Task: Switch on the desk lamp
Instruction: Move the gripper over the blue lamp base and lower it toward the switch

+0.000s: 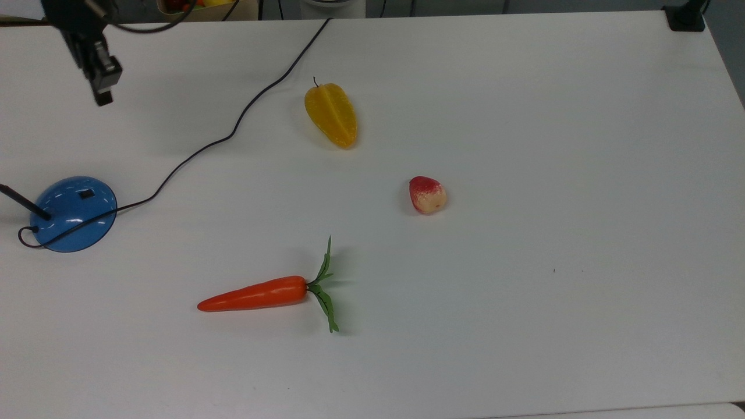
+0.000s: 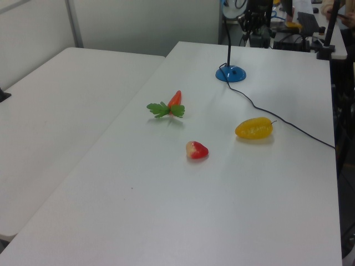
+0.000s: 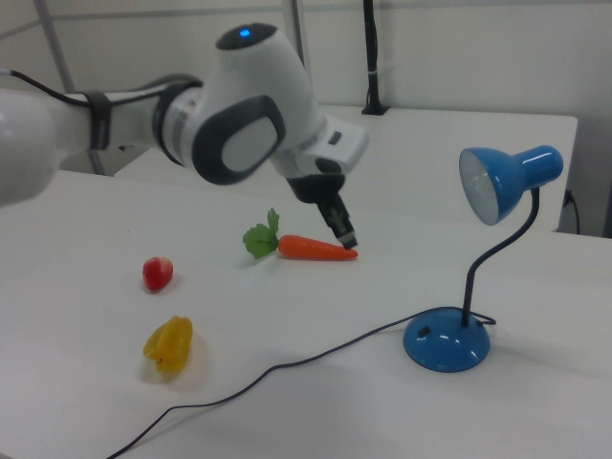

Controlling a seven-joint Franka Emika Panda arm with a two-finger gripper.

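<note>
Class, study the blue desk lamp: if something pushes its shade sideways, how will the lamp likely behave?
The desk lamp would probably resist tipping, since its domed base is wide and sits flat on the table. Its thin curved stem looks bendable, so the shade might swing first. The trailing cord could drag a little.

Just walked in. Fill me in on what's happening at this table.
A Franka arm's gripper hangs in the air above the white table, holding nothing and apart from the blue desk lamp. The lamp's shade looks unlit and its switch is untouched. A toy carrot, starfruit and peach lie nearby.
</note>
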